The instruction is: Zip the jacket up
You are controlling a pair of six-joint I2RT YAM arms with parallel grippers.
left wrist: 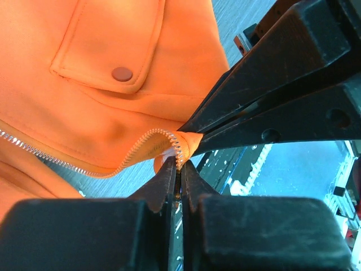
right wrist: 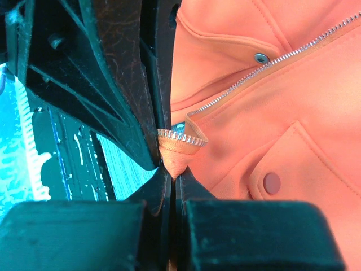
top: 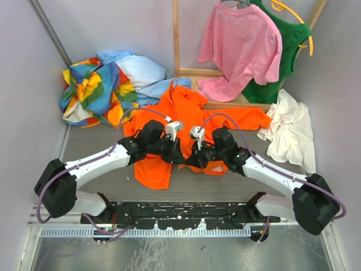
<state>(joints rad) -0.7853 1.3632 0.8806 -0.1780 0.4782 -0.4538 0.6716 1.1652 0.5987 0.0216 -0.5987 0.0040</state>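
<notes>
Orange jacket (top: 186,107), smooth cloth; both jaws pinch its toothed zipper (left wrist: 141,148) ends.

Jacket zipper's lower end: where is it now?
Top view, centre table: the zipper end sits at the jacket near hem, pinched where left gripper and right gripper meet.

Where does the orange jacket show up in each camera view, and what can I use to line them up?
Top external: jacket at centre, under both arms' wrists.
Left wrist: jacket fills the upper left; its zipper runs to the jaws.
Right wrist: jacket fills the right side.
Shared landmark: the meeting point of left gripper and right gripper, both shut on the zipper end.
</notes>
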